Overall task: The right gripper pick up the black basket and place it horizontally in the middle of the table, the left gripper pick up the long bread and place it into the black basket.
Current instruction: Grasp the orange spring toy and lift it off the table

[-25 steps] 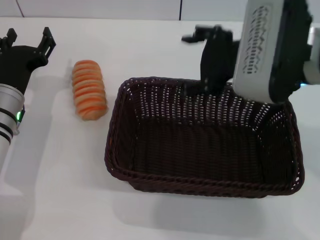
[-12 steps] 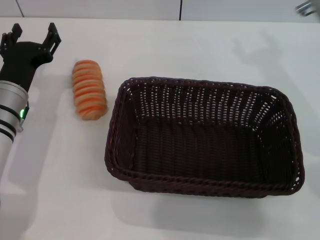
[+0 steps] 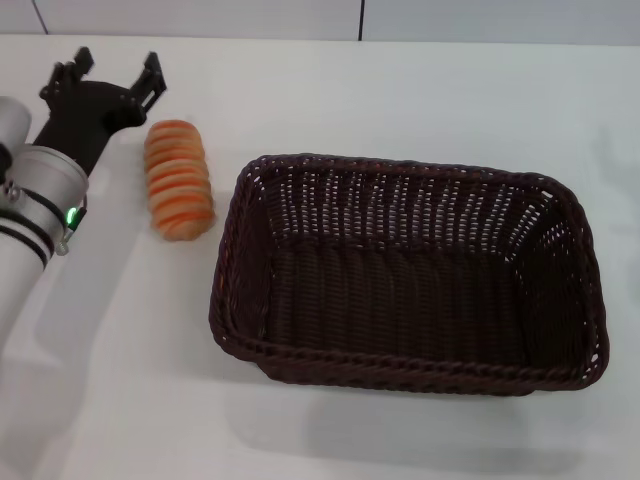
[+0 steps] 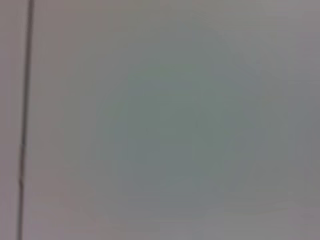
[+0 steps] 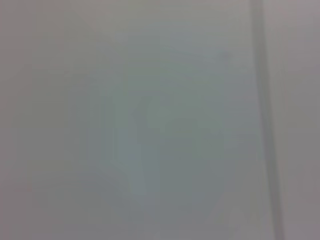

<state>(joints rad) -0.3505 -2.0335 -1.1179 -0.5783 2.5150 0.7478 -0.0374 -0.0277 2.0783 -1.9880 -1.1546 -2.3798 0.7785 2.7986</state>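
The black basket (image 3: 410, 275) lies lengthwise across the middle of the white table (image 3: 330, 90), empty inside. The long bread (image 3: 178, 179), orange-tan with pale ridges, lies on the table just left of the basket. My left gripper (image 3: 108, 68) is open and empty, at the far left beyond the bread's far end, its silver-grey arm with a green light (image 3: 72, 215) running down the left edge. My right gripper is out of view. Both wrist views show only a blank pale surface with a dark line.
The table's far edge meets a pale wall with a seam (image 3: 361, 20). Bare tabletop lies in front of the basket and to its far right.
The right arm left the basket's far rim and went out of view. The left gripper moved right and nearer to the bread. Basket and bread have not moved.
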